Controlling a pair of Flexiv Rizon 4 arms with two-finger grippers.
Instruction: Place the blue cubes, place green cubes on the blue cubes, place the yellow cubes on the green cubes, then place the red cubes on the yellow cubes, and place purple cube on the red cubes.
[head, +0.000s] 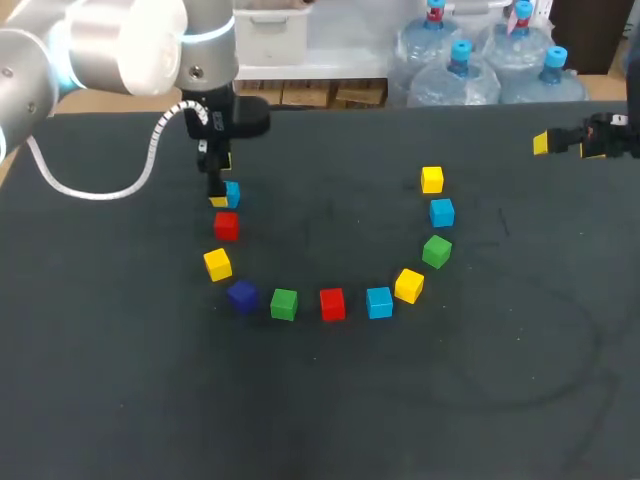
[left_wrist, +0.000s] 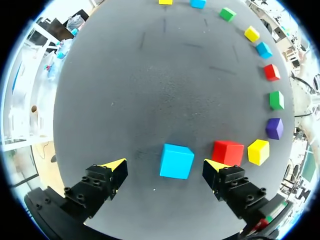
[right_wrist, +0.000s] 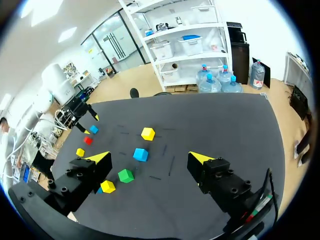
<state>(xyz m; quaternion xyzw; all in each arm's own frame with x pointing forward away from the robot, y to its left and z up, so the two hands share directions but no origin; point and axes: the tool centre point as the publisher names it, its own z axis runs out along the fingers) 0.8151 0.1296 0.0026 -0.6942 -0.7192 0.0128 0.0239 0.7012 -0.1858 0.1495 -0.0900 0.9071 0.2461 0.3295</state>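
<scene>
Cubes lay in a U-shaped arc on the dark table (head: 120, 380), its mouth toward the top of the frame. At the arc's upper-left end the left gripper (head: 219, 198) hung over the first blue cube (head: 232, 192). From the wrist, that cube sat between the spread yellow fingertips (left_wrist: 116, 168), neither one touching it, so the pincer was released. A red cube (head: 226, 226) crowded in just beside one fingertip; whether they touched, I couldn't tell. Next along came a yellow cube (head: 217, 264), then the purple cube (head: 241, 296). Across the bottom of the arc ran a green cube (head: 284, 303), a second red cube (head: 332, 303) and a second blue cube (head: 379, 302). Up the right side climbed a second yellow cube (head: 408, 285), a second green cube (head: 436, 250), a third blue cube (head: 442, 212) and a third yellow cube (head: 432, 179). The right gripper (head: 562, 145) sat at the upper right, well apart from every cube, its fingers wide open.
</scene>
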